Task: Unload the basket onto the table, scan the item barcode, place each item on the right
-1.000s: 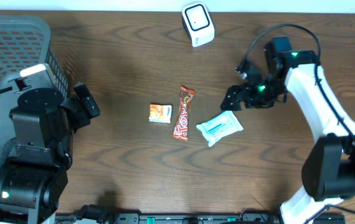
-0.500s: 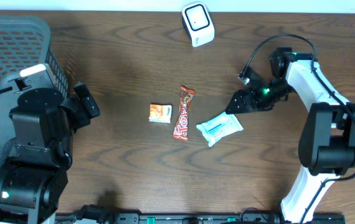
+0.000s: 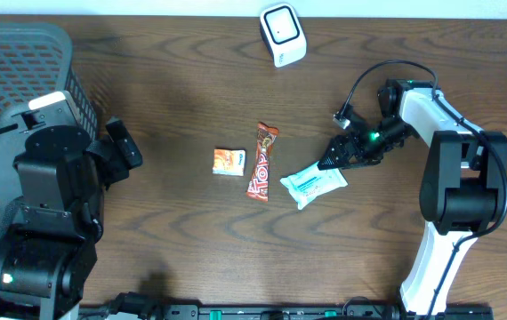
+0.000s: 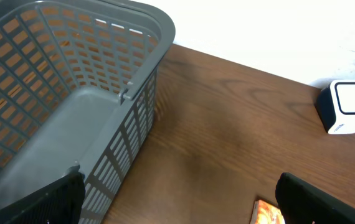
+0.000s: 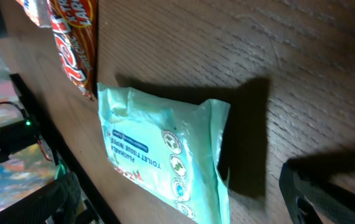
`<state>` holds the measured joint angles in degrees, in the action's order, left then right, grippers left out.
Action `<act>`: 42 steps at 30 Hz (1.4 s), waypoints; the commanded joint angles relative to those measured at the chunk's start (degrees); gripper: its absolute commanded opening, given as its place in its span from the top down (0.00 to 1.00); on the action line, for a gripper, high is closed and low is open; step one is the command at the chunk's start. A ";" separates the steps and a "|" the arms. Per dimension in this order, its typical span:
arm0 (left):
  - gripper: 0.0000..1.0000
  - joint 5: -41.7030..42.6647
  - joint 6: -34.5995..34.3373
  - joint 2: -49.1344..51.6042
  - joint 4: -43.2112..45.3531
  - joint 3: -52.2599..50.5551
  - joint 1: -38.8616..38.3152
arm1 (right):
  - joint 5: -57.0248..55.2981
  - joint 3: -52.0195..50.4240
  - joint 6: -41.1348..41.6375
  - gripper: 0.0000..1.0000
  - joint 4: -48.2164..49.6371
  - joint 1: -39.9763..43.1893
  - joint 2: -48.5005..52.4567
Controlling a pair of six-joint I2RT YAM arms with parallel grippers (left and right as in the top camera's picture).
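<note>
Three items lie mid-table: a pale green tissue pack (image 3: 314, 183), a red-orange candy bar (image 3: 261, 162) and a small orange packet (image 3: 229, 161). The white barcode scanner (image 3: 283, 34) stands at the far edge. My right gripper (image 3: 338, 156) is open, low over the tissue pack's upper right corner. In the right wrist view the tissue pack (image 5: 165, 155) lies between and just ahead of the spread fingers (image 5: 327, 196), with the candy bar (image 5: 75, 37) beyond. My left gripper (image 3: 124, 151) is open and empty beside the basket. No barcode shows on any item.
A grey mesh basket (image 3: 22, 62) fills the left side of the table; in the left wrist view the basket (image 4: 71, 93) is close on the left, with the scanner (image 4: 345, 106) far right and the orange packet (image 4: 268, 213) at the lower edge.
My right gripper has come down over the tissue pack's upper right corner. The left arm and the items have not moved.
</note>
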<state>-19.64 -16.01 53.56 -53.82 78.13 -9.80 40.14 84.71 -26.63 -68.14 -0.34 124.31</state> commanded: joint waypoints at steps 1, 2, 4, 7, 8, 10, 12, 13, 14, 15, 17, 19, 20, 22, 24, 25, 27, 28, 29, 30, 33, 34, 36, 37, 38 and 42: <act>0.02 -0.57 0.96 -0.09 -0.17 0.37 0.26 | -2.32 -0.94 -1.33 0.01 1.77 0.24 3.72; 0.02 -0.57 0.96 -0.09 -0.17 0.37 0.26 | -2.32 -1.27 -1.33 0.01 2.36 0.24 4.00; 0.02 -0.57 0.96 -0.09 -0.17 0.37 0.26 | -2.32 -2.05 -1.33 0.01 3.30 0.24 4.59; 0.02 -0.57 0.96 -0.09 -0.17 0.37 0.26 | -2.32 -3.50 -1.33 0.01 4.33 0.24 5.42; 0.02 -0.57 0.96 -0.09 -0.17 0.37 0.26 | -2.32 -4.04 -1.33 0.01 4.70 0.24 5.75; 0.02 -0.57 0.96 -0.09 -0.17 0.37 0.26 | -2.32 -4.72 -1.33 0.01 4.98 0.24 6.16; 0.02 -0.57 0.96 -0.09 -0.17 0.37 0.26 | -2.32 -5.25 -1.33 0.01 5.38 0.24 6.23; 0.02 -0.57 0.96 -0.09 -0.17 0.37 0.26 | -2.34 -5.44 -1.33 0.01 5.55 0.24 6.23; 0.02 -0.57 0.96 -0.09 -0.17 0.37 0.26 | -2.34 -5.51 -1.31 0.01 5.60 0.24 6.23; 0.02 -0.57 0.96 -0.09 -0.17 0.37 0.26 | -2.34 -5.60 -1.33 0.01 5.68 0.24 6.23; 0.02 -0.57 0.96 -0.09 -0.15 0.37 0.26 | -2.34 -5.99 -1.33 0.01 5.79 0.24 6.23; 0.02 -0.57 0.96 -0.09 -0.17 0.37 0.26 | -2.56 -6.58 -1.31 0.01 5.75 0.24 6.23; 0.02 -0.57 0.96 -0.09 -0.17 0.37 0.26 | -2.86 -7.08 -1.33 0.01 5.81 0.24 6.23; 0.02 -0.57 0.96 -0.09 -0.15 0.37 0.26 | -4.63 -8.28 -1.29 0.01 6.05 0.24 6.23; 0.02 -0.57 0.96 -0.09 -0.15 0.37 0.26 | -8.11 -9.49 -0.63 0.01 6.49 0.24 6.23; 0.02 -0.57 0.96 -0.09 -0.17 0.37 0.26 | -10.08 -10.14 0.52 0.01 7.23 0.24 6.23; 0.02 -0.57 0.96 -0.09 -0.17 0.37 0.26 | -14.86 -12.02 3.17 0.01 10.05 0.24 6.23; 0.02 -0.57 0.96 -0.09 -0.17 0.37 0.26 | -16.37 -12.96 3.93 0.01 11.41 0.24 6.23; 0.02 -0.57 0.96 -0.09 -0.15 0.37 0.26 | -17.42 -14.14 4.17 0.01 12.94 0.24 6.23; 0.02 -0.57 0.96 -0.09 -0.17 0.37 0.26 | -17.62 -15.19 4.11 0.01 13.94 0.24 6.23; 0.02 -0.57 0.96 -0.09 -0.15 0.37 0.26 | -17.62 -17.27 4.09 0.10 15.82 0.24 6.23; 0.02 -0.57 0.96 -0.09 -0.17 0.37 0.26 | -17.62 -17.64 4.07 0.20 16.33 0.24 6.23; 0.02 -0.57 0.96 -0.09 -0.17 0.37 0.26 | -17.62 -18.10 3.82 0.56 17.31 0.24 6.23; 0.02 -0.57 0.96 -0.09 -0.15 0.37 0.26 | -17.62 -18.21 3.85 0.76 17.68 0.24 6.23; 0.02 -0.57 0.96 -0.09 -0.15 0.37 0.26 | -17.62 -18.23 3.85 0.82 17.88 0.24 6.23; 0.02 -0.57 0.96 -0.09 -0.17 0.37 0.26 | -17.55 -18.23 3.87 0.99 18.32 0.24 6.23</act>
<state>-19.64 -16.01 53.58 -53.82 78.13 -9.80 49.19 70.35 -22.72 -51.77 0.60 124.01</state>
